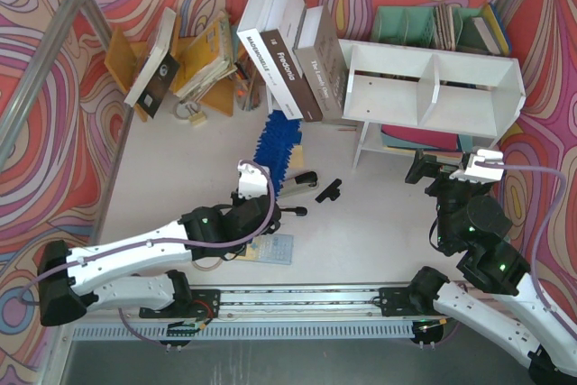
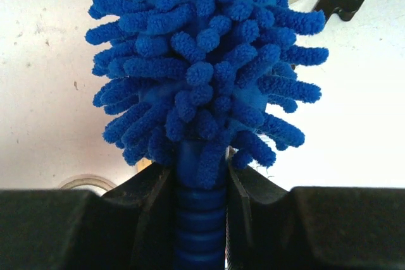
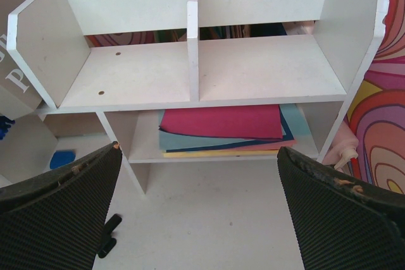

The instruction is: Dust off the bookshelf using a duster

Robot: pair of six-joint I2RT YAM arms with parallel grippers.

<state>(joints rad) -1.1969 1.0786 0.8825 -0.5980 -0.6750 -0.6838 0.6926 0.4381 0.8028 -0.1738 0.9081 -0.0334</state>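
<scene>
The bright-blue fluffy duster (image 1: 279, 143) lies angled over the table in front of the leaning books. My left gripper (image 1: 268, 188) is shut on its ribbed blue handle (image 2: 201, 219), just below the chenille head (image 2: 205, 61); the left gripper (image 2: 201, 184) has one finger on each side of the handle. The white bookshelf (image 1: 433, 87) stands at the back right with two empty upper cubbies (image 3: 196, 86). My right gripper (image 1: 444, 173) is open and empty, just in front of the shelf's lower tier; in the right wrist view this gripper (image 3: 199, 219) faces the shelf.
Coloured paper sheets (image 3: 221, 124) lie in the lower tier. Large books (image 1: 288, 51) lean against the shelf's left side. A teal file organiser (image 1: 433, 24) stands behind it, an orange wooden rack (image 1: 207, 60) at the back left. A black clip (image 1: 329, 189) lies mid-table.
</scene>
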